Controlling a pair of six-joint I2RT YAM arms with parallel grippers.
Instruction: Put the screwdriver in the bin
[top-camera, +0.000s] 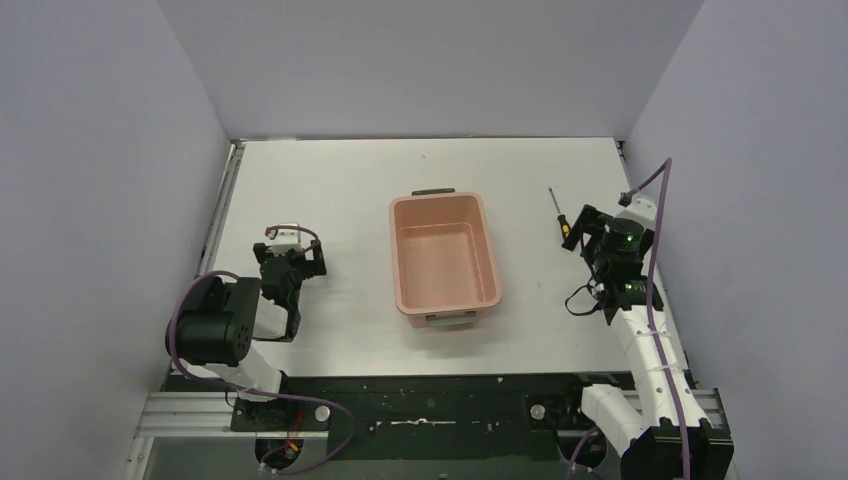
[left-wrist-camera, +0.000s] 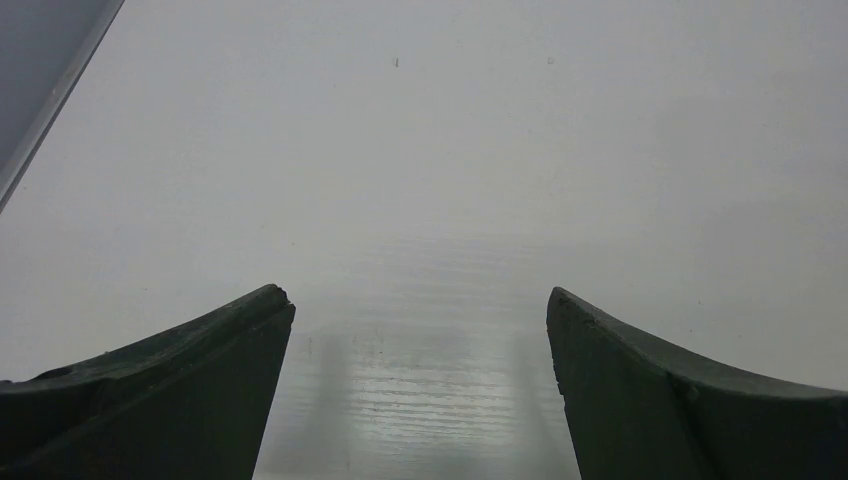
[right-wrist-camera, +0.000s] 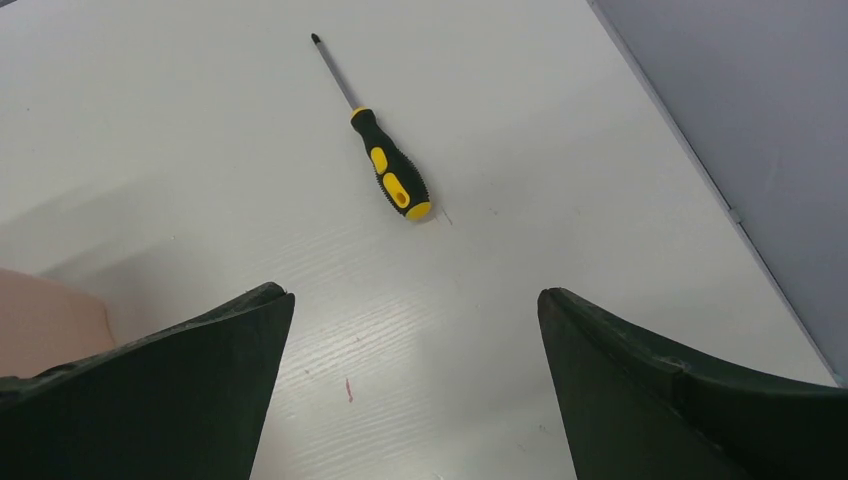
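Observation:
The screwdriver (top-camera: 560, 219), black and yellow handle with a thin dark shaft, lies flat on the white table right of the bin. In the right wrist view it (right-wrist-camera: 388, 172) lies ahead of the fingers, shaft pointing away. The salmon-pink bin (top-camera: 443, 254) stands empty at the table's middle; a corner of it (right-wrist-camera: 45, 320) shows at the left of the right wrist view. My right gripper (top-camera: 585, 232) is open and empty, just near of the screwdriver's handle (right-wrist-camera: 412, 296). My left gripper (top-camera: 293, 258) is open and empty over bare table (left-wrist-camera: 418, 296), left of the bin.
Grey walls (top-camera: 740, 120) enclose the table on three sides. The table's right edge (right-wrist-camera: 700, 170) runs close beside the screwdriver. A metal rail (top-camera: 222, 210) lines the table's left edge.

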